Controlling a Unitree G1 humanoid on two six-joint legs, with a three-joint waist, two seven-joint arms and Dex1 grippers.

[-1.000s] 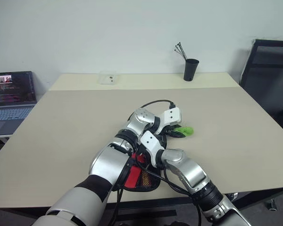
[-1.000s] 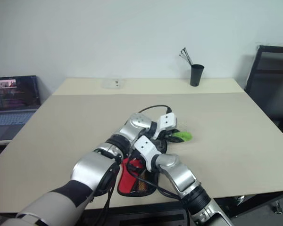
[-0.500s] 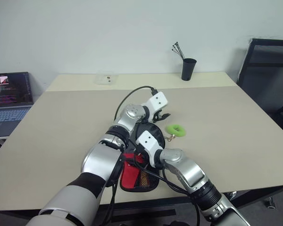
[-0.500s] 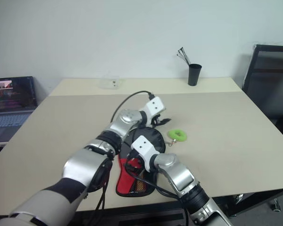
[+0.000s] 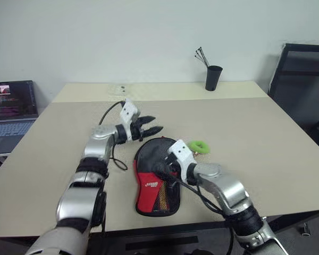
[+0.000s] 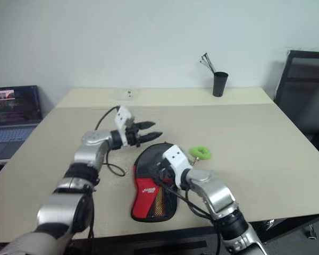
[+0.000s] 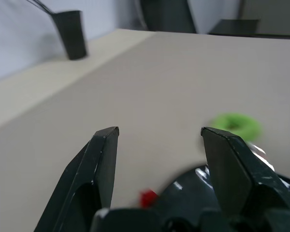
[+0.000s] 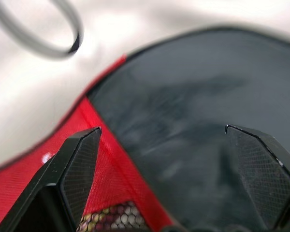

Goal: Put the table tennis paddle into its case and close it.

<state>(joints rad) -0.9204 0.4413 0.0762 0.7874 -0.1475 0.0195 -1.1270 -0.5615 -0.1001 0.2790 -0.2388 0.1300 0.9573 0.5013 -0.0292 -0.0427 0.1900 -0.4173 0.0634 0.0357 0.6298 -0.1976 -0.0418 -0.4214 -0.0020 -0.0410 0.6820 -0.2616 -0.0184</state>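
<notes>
Black-and-red fabric case (image 5: 155, 178) lies shut at desk (image 5: 266, 138) centre, left gripper (image 5: 150, 125) at its 11 o'clock, right gripper (image 8: 164, 145) above; both jaws wide, empty. Paddle unseen, likely inside; confirm zip closed.

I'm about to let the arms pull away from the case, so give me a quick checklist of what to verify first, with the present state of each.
1. Left gripper jaws open, holding nothing: ok.
2. Right gripper jaws open over the case, not clamped: ok.
3. Case lies flat on the table: ok.
4. Paddle inside the case: cannot tell, none seen outside.
5. Case fully closed: cannot tell.
6. Green tag beside the case, clear of both grippers: ok.
</notes>
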